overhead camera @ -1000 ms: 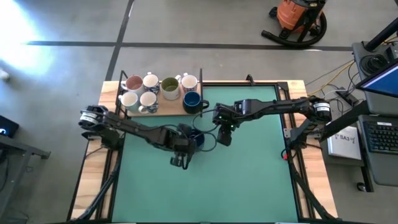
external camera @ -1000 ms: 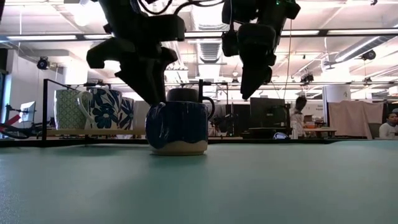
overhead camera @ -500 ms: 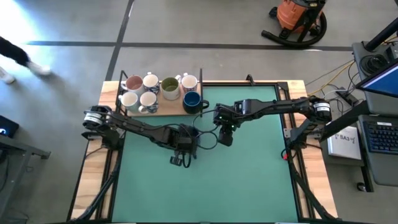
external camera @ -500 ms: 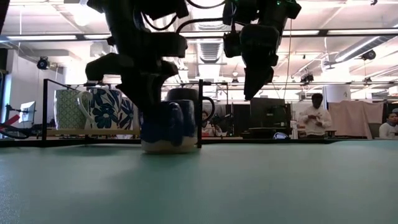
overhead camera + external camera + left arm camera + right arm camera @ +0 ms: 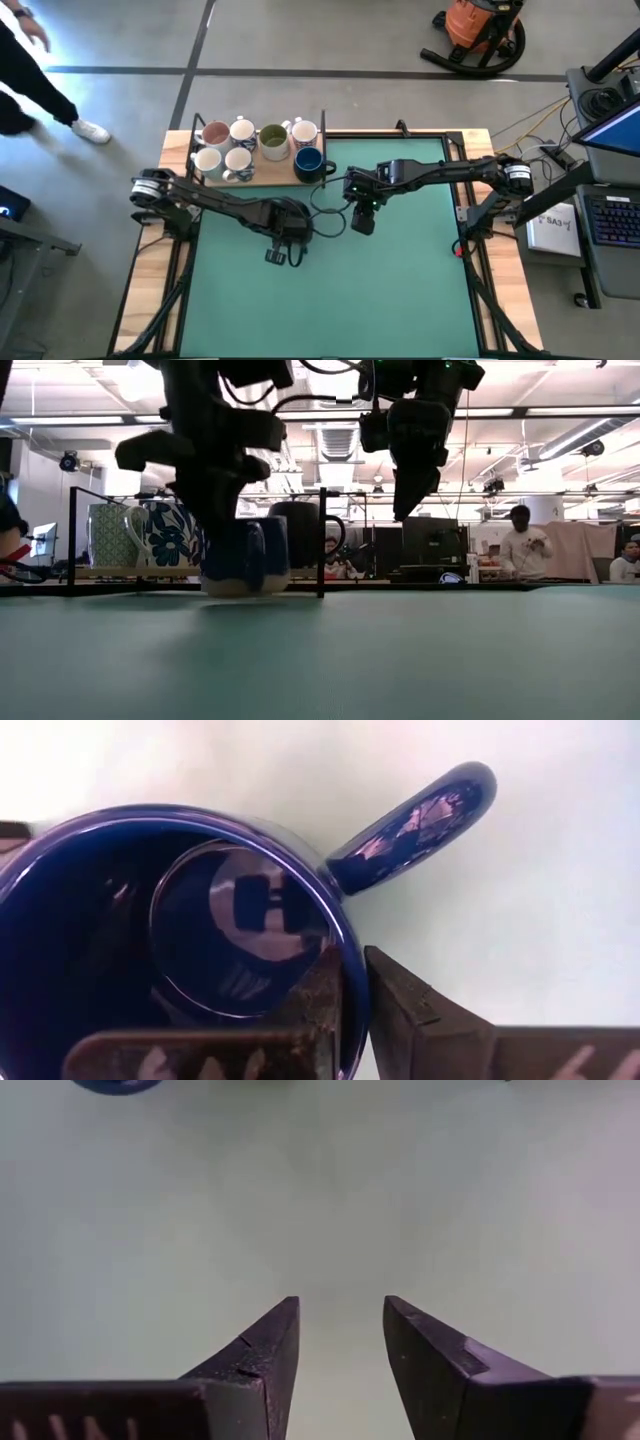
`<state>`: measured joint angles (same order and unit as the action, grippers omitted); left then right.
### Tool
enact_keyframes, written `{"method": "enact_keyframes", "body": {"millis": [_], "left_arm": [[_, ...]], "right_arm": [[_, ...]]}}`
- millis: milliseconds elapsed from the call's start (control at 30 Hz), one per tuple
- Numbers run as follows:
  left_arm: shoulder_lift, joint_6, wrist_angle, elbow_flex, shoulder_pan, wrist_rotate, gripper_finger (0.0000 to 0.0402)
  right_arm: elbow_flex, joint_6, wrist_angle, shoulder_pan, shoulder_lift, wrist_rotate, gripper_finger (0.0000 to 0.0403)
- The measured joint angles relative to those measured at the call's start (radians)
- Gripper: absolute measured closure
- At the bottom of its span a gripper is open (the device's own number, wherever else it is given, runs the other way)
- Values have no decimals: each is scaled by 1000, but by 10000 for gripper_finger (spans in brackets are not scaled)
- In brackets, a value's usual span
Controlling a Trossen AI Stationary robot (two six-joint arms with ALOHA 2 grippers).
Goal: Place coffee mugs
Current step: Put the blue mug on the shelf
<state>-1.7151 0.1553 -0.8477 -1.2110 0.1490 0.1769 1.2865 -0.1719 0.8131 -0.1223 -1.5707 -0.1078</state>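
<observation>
A dark blue coffee mug [image 5: 150,930] stands near the table's middle, also visible in the low view [image 5: 245,555]. My left gripper [image 5: 355,975] comes down on it from above and is shut on its rim; in the high view this gripper [image 5: 290,228] hides the mug. My right gripper [image 5: 362,220] hangs open above the mat [image 5: 340,1315], just right of the mug, with nothing between its fingers. Several more coffee mugs, white, olive-green [image 5: 273,140] and dark blue [image 5: 309,160], stand on a wooden tray [image 5: 262,178] at the far left. My left gripper pinches the mug's rim wall [image 5: 345,945] just beside the handle [image 5: 420,820], with one finger inside [image 5: 318,995] the mug and one outside [image 5: 405,1005]. The fingers point steeply down. The mug stays upright, opening up; whether its base still touches the mat I cannot tell.
A black wire frame [image 5: 324,140] edges the tray; its post shows in the low view [image 5: 321,540] just right of the held mug. The green mat [image 5: 400,290] lies bare toward the near and right edges. People stand in the room beyond the table.
My left gripper has come down over the dark blue mug, shut on its rim and moved toward the table's left edge. The mug has gone with it, staying upright, from in front of the frame post to left of it.
</observation>
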Motion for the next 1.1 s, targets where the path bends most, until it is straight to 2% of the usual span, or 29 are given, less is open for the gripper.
{"method": "enact_keyframes", "body": {"millis": [400,900,1100], "left_arm": [[114,-43,-131,-3,-41,100,383],[145,-3,-174,-4,-229,100,381],[147,24,-173,-4,-293,67,381]], "right_arm": [[0,8,3,0,0,0,270],[0,10,23,0,0,1,275],[0,18,23,0,0,1,275]]}}
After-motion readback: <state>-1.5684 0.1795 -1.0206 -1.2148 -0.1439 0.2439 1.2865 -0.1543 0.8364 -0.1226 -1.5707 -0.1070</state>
